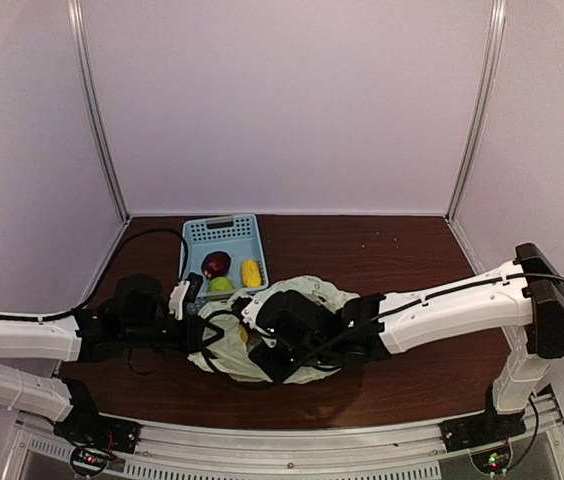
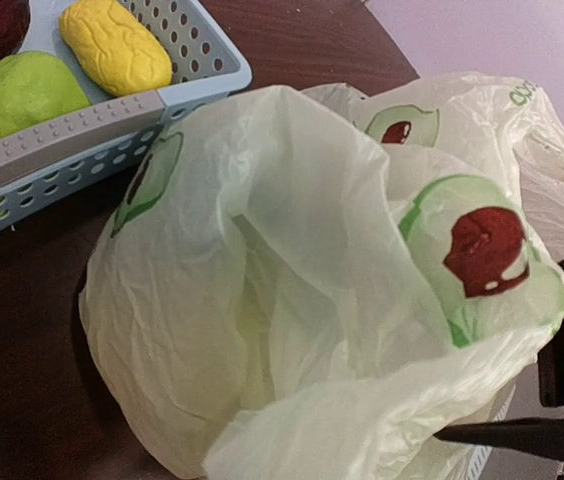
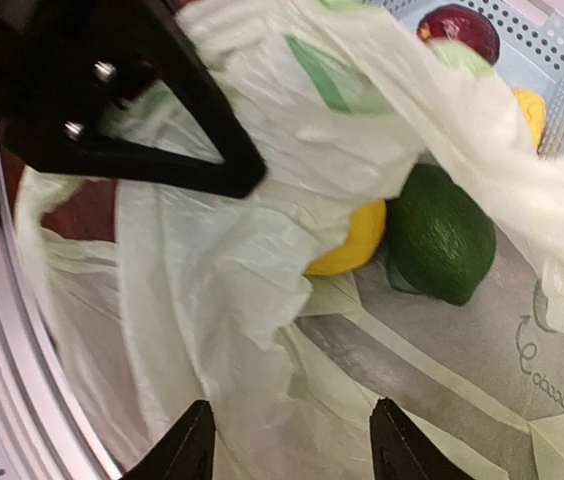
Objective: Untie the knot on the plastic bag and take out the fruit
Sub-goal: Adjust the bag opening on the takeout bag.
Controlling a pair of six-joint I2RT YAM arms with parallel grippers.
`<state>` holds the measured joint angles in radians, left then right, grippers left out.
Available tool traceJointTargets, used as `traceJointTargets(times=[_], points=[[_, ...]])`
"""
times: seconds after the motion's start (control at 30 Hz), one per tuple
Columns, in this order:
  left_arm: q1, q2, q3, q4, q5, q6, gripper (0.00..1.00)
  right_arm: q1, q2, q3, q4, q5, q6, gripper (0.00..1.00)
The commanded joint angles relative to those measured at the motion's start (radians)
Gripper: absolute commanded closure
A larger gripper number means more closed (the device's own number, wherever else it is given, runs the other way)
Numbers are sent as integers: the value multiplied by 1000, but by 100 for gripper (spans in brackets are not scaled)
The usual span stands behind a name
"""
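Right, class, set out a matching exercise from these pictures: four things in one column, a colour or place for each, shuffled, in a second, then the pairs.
Things
1. dark red fruit
2. dark green fruit
3. basket
4. table

Colour or place
A. light blue, with holes
B. inside the bag
C. dark brown
D. in the basket

Pairs: 1-D, 2-B, 3-A, 4-C

A lab test booth: plain white panels (image 1: pixel 282 100) in aluminium posts (image 1: pixel 97 110) enclose a brown table (image 1: pixel 402 250).
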<state>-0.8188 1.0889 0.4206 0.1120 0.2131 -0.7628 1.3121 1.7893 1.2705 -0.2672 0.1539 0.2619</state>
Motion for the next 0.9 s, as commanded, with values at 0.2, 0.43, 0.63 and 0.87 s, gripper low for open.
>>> traceJointTargets(times=[0.2,0.43,0.63,0.87], points=[[7,-1,-3,42,3,-6,100,-36,-45,-133,-75,112,-51,53],[7,18,1,46,17,-2,100,-53,-33,-86,-62,132,-54,55],[7,12,4,50,15,-3,100,-97,8,-52,-20,127,-50,58],[7,27,6,62,22,-7,100,-151,33,-66,172,57,-54,57]])
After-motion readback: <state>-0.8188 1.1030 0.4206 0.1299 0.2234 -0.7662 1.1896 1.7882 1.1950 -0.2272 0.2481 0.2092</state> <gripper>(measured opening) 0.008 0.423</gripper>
